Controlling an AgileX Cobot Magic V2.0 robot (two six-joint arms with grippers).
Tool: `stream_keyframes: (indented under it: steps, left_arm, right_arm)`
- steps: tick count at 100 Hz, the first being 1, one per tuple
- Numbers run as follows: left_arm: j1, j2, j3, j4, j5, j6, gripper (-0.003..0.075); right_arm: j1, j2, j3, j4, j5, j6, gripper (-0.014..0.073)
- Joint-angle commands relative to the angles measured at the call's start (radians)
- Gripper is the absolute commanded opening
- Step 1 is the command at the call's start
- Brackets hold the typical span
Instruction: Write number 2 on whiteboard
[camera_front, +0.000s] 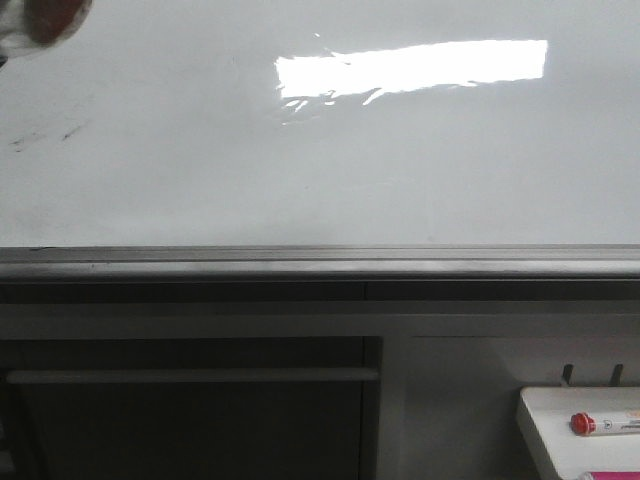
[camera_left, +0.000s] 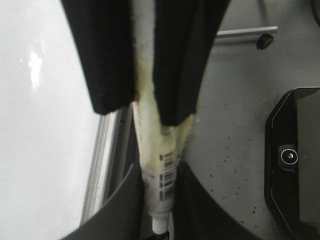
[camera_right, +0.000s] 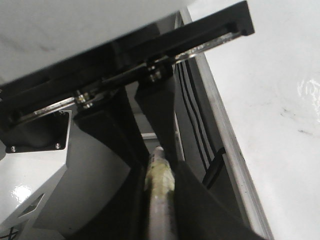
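Observation:
The whiteboard (camera_front: 200, 150) fills the upper half of the front view, with a bright glare and faint smudges at its left. No number 2 shows on it. Neither gripper is in the front view. In the left wrist view my left gripper (camera_left: 158, 169) is shut on a pale, yellowish marker (camera_left: 162, 172) with a barcode. My right gripper (camera_left: 142, 112) is shut on the same marker further along. In the right wrist view my right gripper (camera_right: 157, 169) is closed round the marker (camera_right: 159, 185), and the left gripper's fingers (camera_right: 157, 112) meet its far end. The whiteboard lies beside both grippers (camera_left: 45, 125) (camera_right: 275, 100).
A grey metal rail (camera_front: 320, 262) runs along the board's lower edge, with dark cabinet fronts below it. A small white tray (camera_front: 555, 410) at the lower right holds a red-capped marker (camera_front: 600, 423). A black device (camera_left: 295, 160) stands on the speckled floor.

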Motion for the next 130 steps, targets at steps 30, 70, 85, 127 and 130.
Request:
stream_keyframes:
  steps: [30,70,85,127,130]
  left_arm:
    - [-0.007,-0.050,-0.080,-0.041,-0.137,0.001,0.0170]
    - [-0.005,-0.149,-0.080,-0.042,-0.160,-0.070,0.0313]
    - [-0.005,-0.206,-0.055,0.027,-0.257,-0.280,0.0312]
    - [-0.005,-0.472,0.270,0.292,-0.601,-0.911,0.0109]
    - [-0.005,-0.488,0.298,0.292,-0.640,-0.936,0.0091]
  right_arm:
    - [0.002,-0.023,-0.030,-0.028,-0.027,0.000,-0.0078]
    - [-0.007,-0.023,-0.030,-0.078,-0.131,0.000,-0.0078]
    - [-0.067,-0.023,-0.019,-0.078,-0.133,0.000,-0.0078]
    - [-0.197,-0.023,0.076,-0.078,-0.139,0.000,-0.0078]
    - [-0.197,-0.023,0.076,-0.078,-0.168,0.000,-0.0078]
